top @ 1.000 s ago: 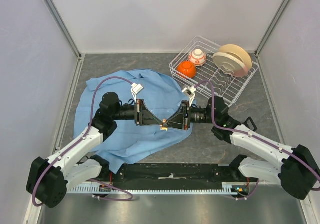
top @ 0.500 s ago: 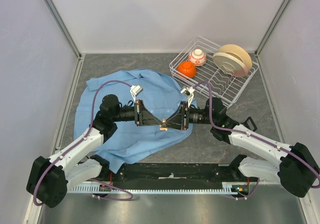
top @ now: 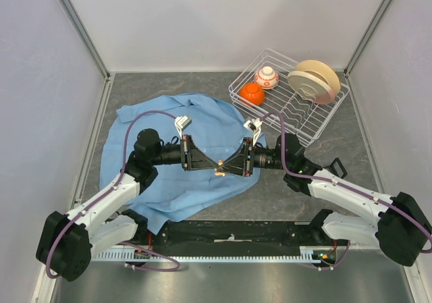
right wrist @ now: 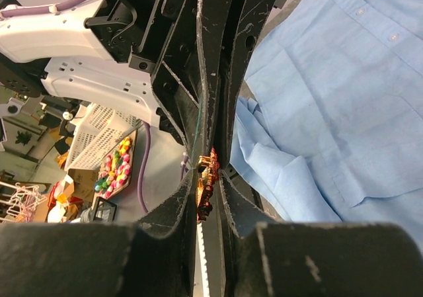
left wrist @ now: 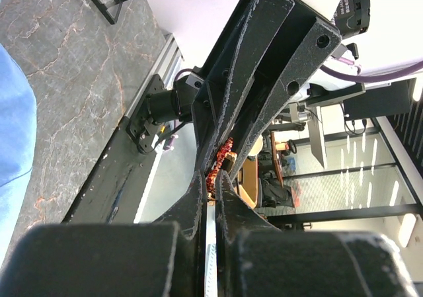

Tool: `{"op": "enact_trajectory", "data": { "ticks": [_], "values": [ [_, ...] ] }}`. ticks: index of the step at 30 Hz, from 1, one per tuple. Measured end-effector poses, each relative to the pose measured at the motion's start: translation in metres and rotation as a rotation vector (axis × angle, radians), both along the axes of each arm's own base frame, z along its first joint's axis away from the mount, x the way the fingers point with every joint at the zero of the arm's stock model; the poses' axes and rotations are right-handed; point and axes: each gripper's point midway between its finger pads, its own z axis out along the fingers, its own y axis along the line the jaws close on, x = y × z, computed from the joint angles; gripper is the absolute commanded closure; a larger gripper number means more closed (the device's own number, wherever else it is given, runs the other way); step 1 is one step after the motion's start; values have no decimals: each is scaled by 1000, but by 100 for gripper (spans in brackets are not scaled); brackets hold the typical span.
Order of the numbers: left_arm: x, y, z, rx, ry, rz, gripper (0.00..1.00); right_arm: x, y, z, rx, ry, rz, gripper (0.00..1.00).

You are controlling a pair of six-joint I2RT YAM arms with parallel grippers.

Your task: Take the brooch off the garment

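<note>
The brooch (right wrist: 206, 178) hangs above the garment (top: 202, 117), caught where the two arms meet tip to tip, clear of the desk (top: 277, 198). The right gripper (right wrist: 209, 181) has its fingers narrowly parted and clamped on the brooch's sides. The left gripper (left wrist: 211, 179) has its fingers pressed almost together, tips against the brooch's edge — whether they pinch any of it I cannot tell. No cloth shows around the pin in either wrist view, so it looks free of the shirt. To finish well, one grip should carry it alone — the left backs off gently, then the right draws slowly away from the cloth in case a thread catches.
</note>
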Motion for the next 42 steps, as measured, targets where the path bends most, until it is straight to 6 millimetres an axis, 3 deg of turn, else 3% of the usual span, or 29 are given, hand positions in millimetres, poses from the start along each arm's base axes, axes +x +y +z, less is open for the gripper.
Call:
{"op": "enact_trajectory", "data": {
  "ticks": [15, 25, 34, 36, 42],
  "values": [
    [9, 3, -8, -1, 56, 80, 98, 8, 5, -8, -2, -5, -125, 83],
    [15, 3, -10, -2, 60, 118, 98, 9, 5, -5, 25, 5, -168, 50],
    [8, -2, -12, 2, 65, 85, 98, -1, -4, -3, -32, -12, -160, 38],
    [7, -2, -12, 1, 64, 82, 98, 0, -6, -6, -46, -7, -168, 38],
    [7, -3, -10, -5, 56, 76, 98, 9, -15, -9, -64, 6, -204, 62]
  ]
}}
